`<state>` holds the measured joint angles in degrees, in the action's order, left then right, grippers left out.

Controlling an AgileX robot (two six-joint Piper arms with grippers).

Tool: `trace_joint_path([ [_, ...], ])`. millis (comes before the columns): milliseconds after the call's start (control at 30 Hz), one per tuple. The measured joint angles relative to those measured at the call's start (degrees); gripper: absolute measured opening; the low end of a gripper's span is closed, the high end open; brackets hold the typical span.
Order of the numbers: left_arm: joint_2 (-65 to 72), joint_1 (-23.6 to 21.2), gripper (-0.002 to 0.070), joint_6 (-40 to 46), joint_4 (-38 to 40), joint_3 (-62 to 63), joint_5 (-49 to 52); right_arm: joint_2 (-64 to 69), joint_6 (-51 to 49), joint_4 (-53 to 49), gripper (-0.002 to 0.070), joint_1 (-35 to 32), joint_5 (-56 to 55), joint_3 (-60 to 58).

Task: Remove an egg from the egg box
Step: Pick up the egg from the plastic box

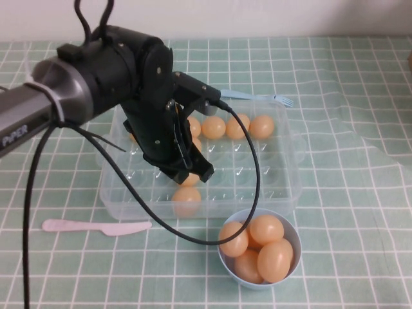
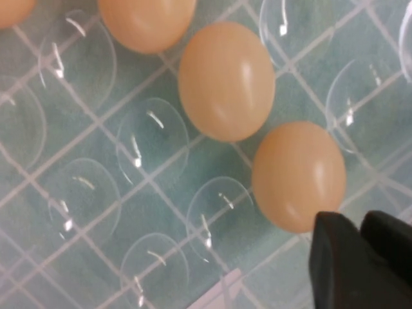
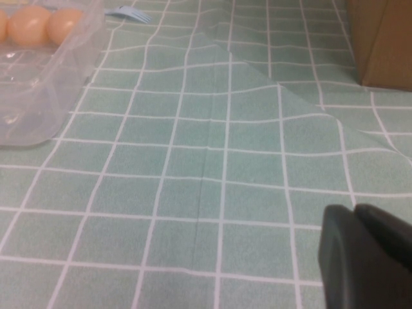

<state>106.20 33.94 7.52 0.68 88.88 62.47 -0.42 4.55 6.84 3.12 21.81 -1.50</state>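
left gripper [image 1: 187,168] over egg box [image 1: 286,187], beside egg [image 2: 298,176], fingers unclear | right gripper [image 3: 370,257] over cloth, fingers together | bowl [image 1: 226,262] near

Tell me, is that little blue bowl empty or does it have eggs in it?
Filled: the blue bowl holds about five eggs. The left gripper hangs over the egg box; the right gripper sits apart over the cloth.
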Motion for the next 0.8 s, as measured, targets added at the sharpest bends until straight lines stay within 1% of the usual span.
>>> trace_joint_path([
  [33,0.35,0.0,0.009,0.15,0.01,0.0,0.0,0.0,0.0,0.0,-0.0015,0.0,0.0,0.0],
  [200,2.27,0.0,0.0367,0.19,-0.11,1.11,0.0,0.0,0.0,0.0,-0.0015,0.0,0.0,0.0],
  [267,3.03,0.0,0.0431,-0.19,-0.11,1.96,0.0,0.0,0.0,0.0,-0.0017,0.0,0.0,0.0],
  [400,4.65,0.0,0.0468,-1.46,-0.11,3.59,-0.22,0.0,0.0,0.0,-0.0018,0.0,0.0,0.0],
  [800,9.05,0.0,0.0477,-4.89,-0.11,4.89,0.6,0.0,0.0,0.0,-0.0018,0.0,0.0,0.0],
])
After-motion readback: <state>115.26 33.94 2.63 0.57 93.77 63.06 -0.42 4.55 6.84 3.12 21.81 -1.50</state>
